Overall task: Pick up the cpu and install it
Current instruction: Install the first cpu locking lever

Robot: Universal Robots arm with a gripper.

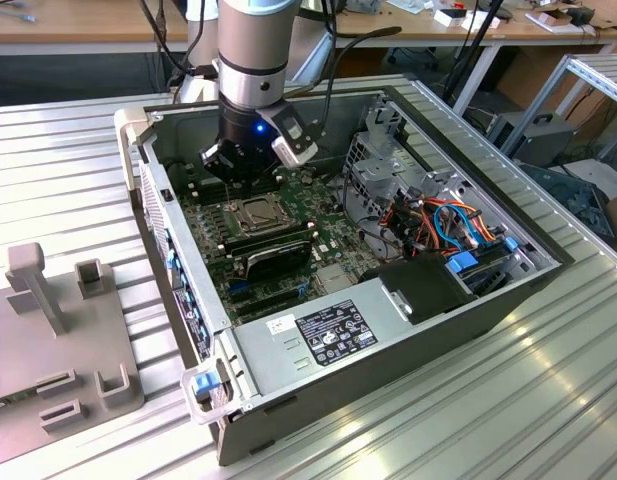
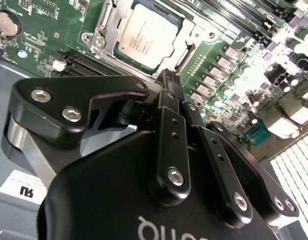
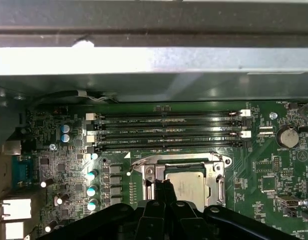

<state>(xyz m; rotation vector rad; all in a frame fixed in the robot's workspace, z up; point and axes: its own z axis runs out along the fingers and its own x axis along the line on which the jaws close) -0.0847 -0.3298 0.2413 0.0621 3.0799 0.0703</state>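
CPU: small flat square chip with a silvery-grey metal face point(image 2: 149, 39), lying face up and level inside the dark square socket with its bright metal frame point(image 2: 105, 31) on the green motherboard point(image 2: 41, 30); also seen in the first wrist view point(image 3: 189, 184).

Seating: judged to be in the socket already; whether it is fully home and locked cannot be told from these views.

Gripper: black 2-finger gripper point(image 2: 167, 76), fingers drawn together with nothing between them; the tips stand just beside the socket frame's edge, and contact with the chip cannot be confirmed. In the exterior view the gripper point(image 1: 246, 175) hangs upright over the board, near the back wall of the case.

Carrier: open grey metal computer case point(image 1: 408, 345) lying on its side on a ribbed aluminium table point(image 1: 548, 400); the socket sits toward the middle of the board.

Neighbours: 4 long black memory slots point(image 3: 168, 131) run along one side of the socket; a row of small capacitors point(image 3: 92, 182) stands on another side.

Handling: judged light, rigid and thin, with a smooth, slippery metal face. Its other side and the socket contacts are likely fragile; no twisting or pressing at an angle.

Hold point: 2 opposite edges, kept flat.
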